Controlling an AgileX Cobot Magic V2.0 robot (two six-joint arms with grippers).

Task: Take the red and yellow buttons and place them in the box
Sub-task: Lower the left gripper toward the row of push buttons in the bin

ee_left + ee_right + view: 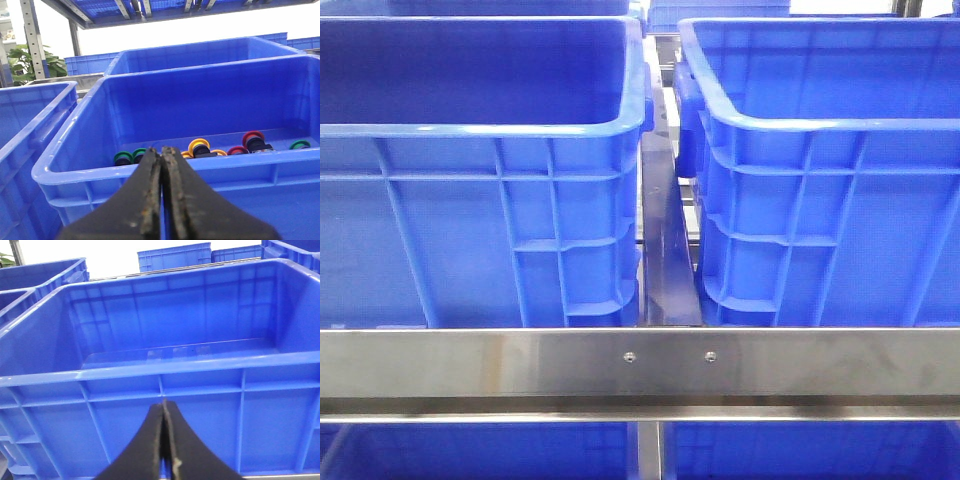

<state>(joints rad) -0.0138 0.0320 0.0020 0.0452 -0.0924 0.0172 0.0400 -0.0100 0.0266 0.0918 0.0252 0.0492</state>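
You are looking at two large blue plastic crates side by side on a metal rack. In the front view the left crate [480,190] and the right crate [830,190] stand apart, with a narrow gap and a metal upright [668,250] between them. A steel rail [640,362] with two small screws runs across below them. No brand, label or readable writing shows on any crate or on the rail.

Neither arm appears in the front view. Your left gripper [161,152] sits outside the near wall of a crate, its tip level with the rim, pointing across the opening. Its two dark fingers [148,185] are pressed together with nothing between them. Inside that crate, along the near wall, lies a row of small round buttons: a red button [253,137], a second red one [237,150], yellow buttons [199,146] and green buttons [123,158]. A potted plant [27,62] shows far behind.

Your right gripper [164,407] is also pressed closed and holds nothing. It points at the outer ribbed wall of the box [165,375], just below the rim. No buttons are visible on the part of the box's floor that shows.
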